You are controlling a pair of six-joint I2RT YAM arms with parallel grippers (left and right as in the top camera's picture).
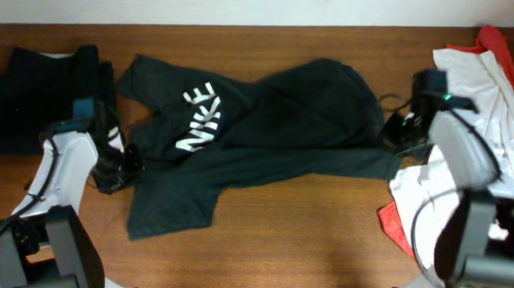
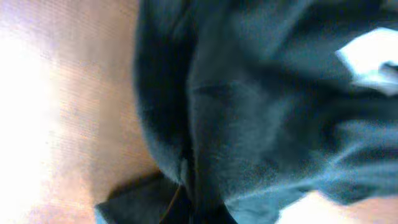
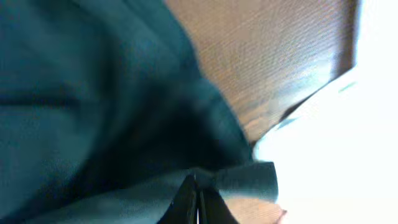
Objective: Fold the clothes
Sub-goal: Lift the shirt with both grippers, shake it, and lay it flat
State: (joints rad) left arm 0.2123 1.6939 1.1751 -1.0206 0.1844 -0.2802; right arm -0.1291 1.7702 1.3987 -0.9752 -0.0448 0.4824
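The dark green shirt (image 1: 275,119) lies spread and rumpled across the middle of the wooden table (image 1: 305,242), chest side up. Its white lettering (image 1: 197,117) reads "NIKE", running slantwise on the shirt's left half. It is the only writing I can read.

My right gripper (image 1: 395,133) is at the shirt's right edge. In the right wrist view my two dark fingers (image 3: 186,202) are pressed together with only a thin seam between them, pinching a fold of the green cloth at its corner. Bare table and a bright white garment show just past that corner.

My left gripper (image 1: 124,166) sits at the shirt's left edge, below the sleeve. The left wrist view is blurred and filled with bunched green fabric, with a white patch at its upper right. My fingers do not show clearly there, so I cannot tell whether they are apart or clamped.

Left of the shirt, touching its sleeve, is a pile of black clothes (image 1: 33,91). Right of the shirt lies a heap of white clothes (image 1: 494,94) with a red cloth (image 1: 505,46) under its far edge.
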